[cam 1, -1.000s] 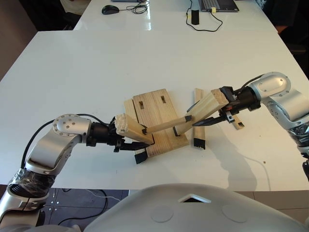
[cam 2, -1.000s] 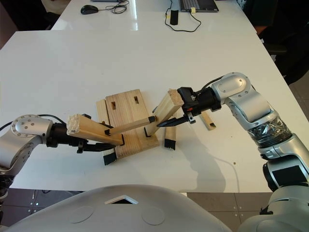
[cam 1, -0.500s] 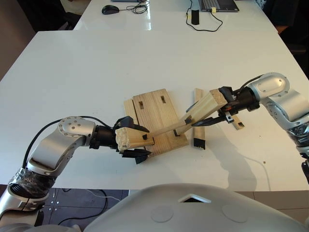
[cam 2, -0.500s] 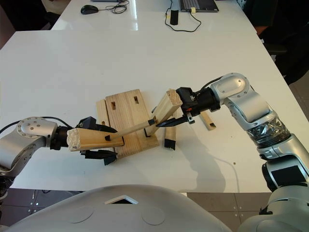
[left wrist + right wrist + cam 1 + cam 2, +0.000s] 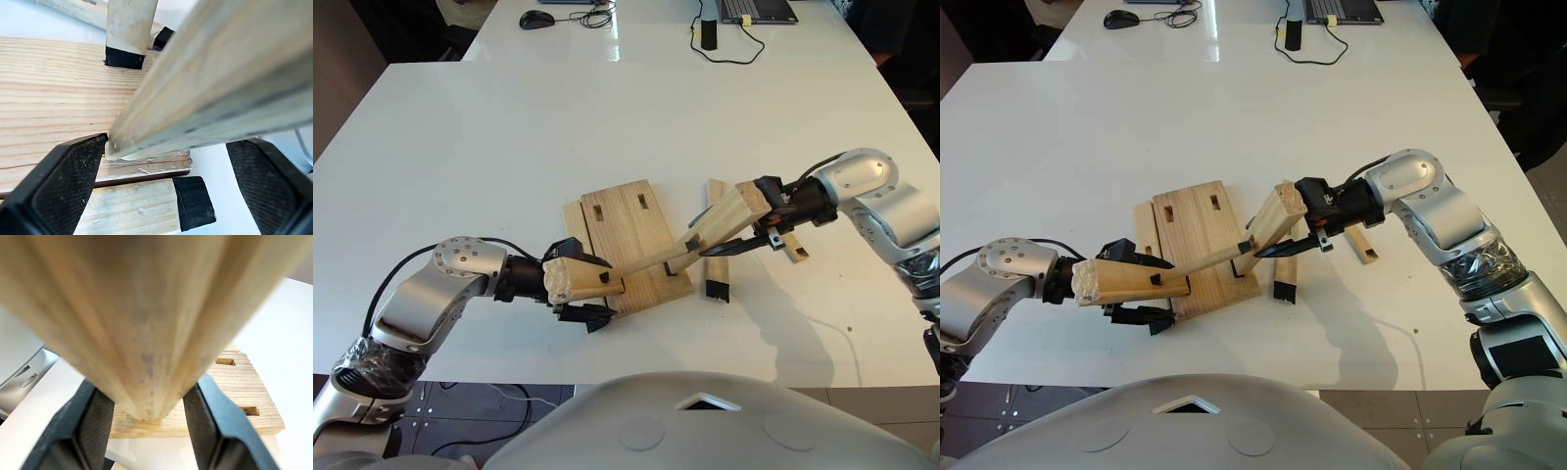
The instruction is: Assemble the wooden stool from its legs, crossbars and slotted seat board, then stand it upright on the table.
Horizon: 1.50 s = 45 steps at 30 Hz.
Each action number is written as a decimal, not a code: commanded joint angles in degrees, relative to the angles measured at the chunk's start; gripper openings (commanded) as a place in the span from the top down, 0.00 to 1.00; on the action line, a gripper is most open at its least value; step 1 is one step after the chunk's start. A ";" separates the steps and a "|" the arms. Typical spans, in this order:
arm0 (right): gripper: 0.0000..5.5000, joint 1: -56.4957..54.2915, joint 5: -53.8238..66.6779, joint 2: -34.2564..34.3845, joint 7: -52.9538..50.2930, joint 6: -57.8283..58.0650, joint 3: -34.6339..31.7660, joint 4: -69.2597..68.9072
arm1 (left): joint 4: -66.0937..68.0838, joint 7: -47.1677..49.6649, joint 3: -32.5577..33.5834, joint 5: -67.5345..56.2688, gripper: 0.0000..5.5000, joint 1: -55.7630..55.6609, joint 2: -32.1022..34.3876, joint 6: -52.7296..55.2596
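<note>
At one stool leg apiece, the two arms meet over the near part of the white worktop [image 5: 489, 147]. The left end effector [image 5: 583, 296] has its two black fingers [image 5: 66, 183] open on either side of the first leg [image 5: 576, 279], which lies roughly level and is raised above the near corner of the seat board [image 5: 628, 227]. The right end effector [image 5: 745, 235] clamps the second leg [image 5: 726, 218] between its pads [image 5: 94, 425] near the leg's upper end. This leg slants down, with its lower end at the right edge of the board. A thin crossbar [image 5: 644, 259] runs between the two legs – one end sits at the slot in the first leg, the other at the second leg's lower part.

The slotted seat board lies flat on the worktop with its slots facing up. A spare leg [image 5: 573, 216] lies along the board's left edge, touching it, and another black-capped leg [image 5: 717, 276] lies just right of the board, under the right arm's load. A short loose bar [image 5: 794, 251] rests beside the right wrist – apart from the rest.
</note>
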 commanded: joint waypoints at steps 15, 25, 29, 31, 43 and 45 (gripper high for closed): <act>0.64 8.40 -17.14 -0.23 -5.19 7.38 9.86 4.19 | 27.97 -12.73 3.74 4.51 0.21 -11.16 2.53 -15.40; 0.64 6.79 -18.58 -0.85 -3.34 5.93 10.43 4.30 | 26.38 -7.89 5.35 -3.40 0.21 -36.59 -7.07 -5.60; 0.64 6.10 -17.89 -0.31 -3.69 6.61 10.13 3.95 | 19.43 -8.78 2.41 -5.28 0.21 -40.84 -10.37 -3.27; 0.64 5.81 -17.17 -0.04 -4.15 7.13 9.73 3.44 | 15.20 -9.83 0.53 -5.36 0.21 -40.67 -11.24 -3.21; 0.64 5.72 -17.27 0.52 -4.23 6.75 10.27 3.52 | 1.70 -12.56 -3.95 -5.61 0.21 -34.54 -10.35 -2.09; 0.64 5.45 -17.31 0.98 -4.66 6.76 10.20 3.55 | 1.18 -11.49 -6.05 -2.08 0.21 -33.03 -10.37 -4.31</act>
